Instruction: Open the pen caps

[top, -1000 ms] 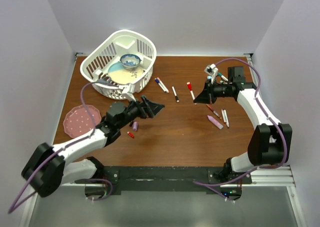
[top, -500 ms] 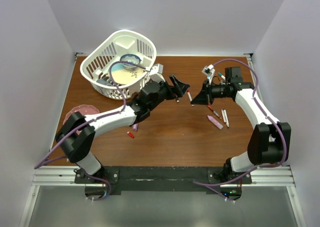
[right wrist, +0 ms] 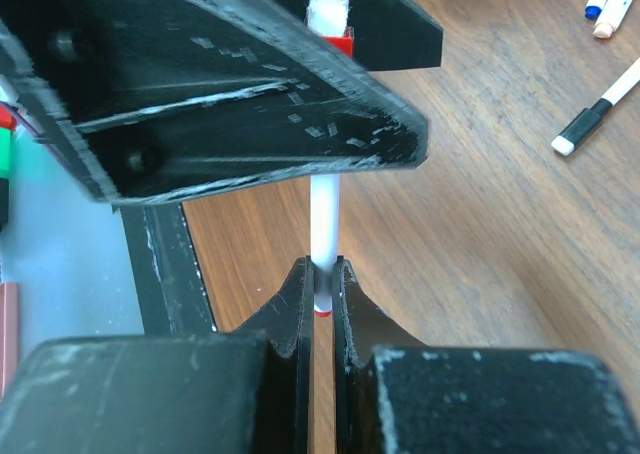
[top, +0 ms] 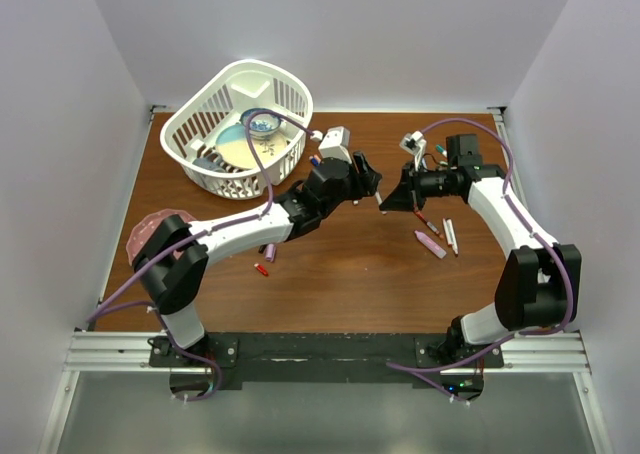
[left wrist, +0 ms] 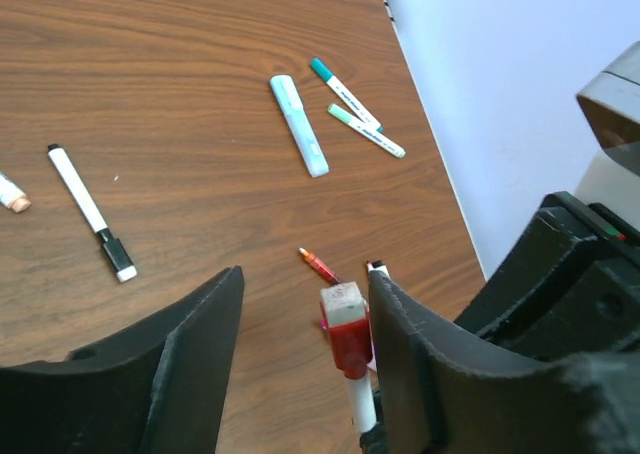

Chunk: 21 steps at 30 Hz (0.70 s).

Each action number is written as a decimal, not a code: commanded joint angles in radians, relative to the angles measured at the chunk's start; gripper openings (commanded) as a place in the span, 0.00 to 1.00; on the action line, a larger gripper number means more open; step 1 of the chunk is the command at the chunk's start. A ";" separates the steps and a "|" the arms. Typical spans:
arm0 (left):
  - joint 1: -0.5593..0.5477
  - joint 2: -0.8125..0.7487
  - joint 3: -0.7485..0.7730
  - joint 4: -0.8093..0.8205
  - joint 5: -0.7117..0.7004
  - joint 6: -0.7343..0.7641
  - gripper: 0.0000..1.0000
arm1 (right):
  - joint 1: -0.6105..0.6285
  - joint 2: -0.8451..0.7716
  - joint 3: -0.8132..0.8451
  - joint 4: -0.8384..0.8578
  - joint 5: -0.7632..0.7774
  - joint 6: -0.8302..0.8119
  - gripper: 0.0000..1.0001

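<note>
Nearest, where the left arm hung a second ago, three pulled-off pen caps lie on the worktop [top: 350, 284] — one loose red cap [top: 261, 269], one purple cap [top: 270, 252], one black cap. That arm has swung to the middle, and the left tool [left wrist: 300, 324] now straddles the fitted red cap [left wrist: 347, 342] of the one held pen [right wrist: 324, 214], which the right tool [right wrist: 320, 279] clamps by its white barrel. The left jaws are narrowing but not yet gripping, so I judge a pull is close. Beside them lie four pens — a pink pen [top: 430, 244], two white pens [top: 451, 236], a thin red pen [top: 425, 221]. Farther off are one black-capped pen [left wrist: 90, 211], one light-blue pen [left wrist: 298, 139] and two teal-capped pens [left wrist: 345, 92]. At the back stands one basket [top: 290, 84].
</note>
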 commanded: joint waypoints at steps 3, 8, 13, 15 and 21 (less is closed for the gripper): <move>-0.005 0.003 0.050 0.013 -0.053 0.048 0.33 | 0.016 0.012 0.020 -0.002 0.011 -0.024 0.00; -0.005 -0.006 0.039 0.031 -0.033 0.048 0.00 | 0.016 0.011 0.022 -0.015 0.008 -0.044 0.02; -0.005 -0.040 -0.049 0.163 0.098 0.090 0.00 | 0.016 0.006 0.016 -0.009 -0.047 -0.038 0.49; -0.005 -0.052 -0.080 0.241 0.195 0.105 0.00 | 0.018 0.002 0.002 0.001 -0.090 -0.030 0.70; -0.005 -0.072 -0.180 0.404 0.313 0.091 0.00 | 0.018 -0.012 -0.074 0.234 -0.213 0.148 0.66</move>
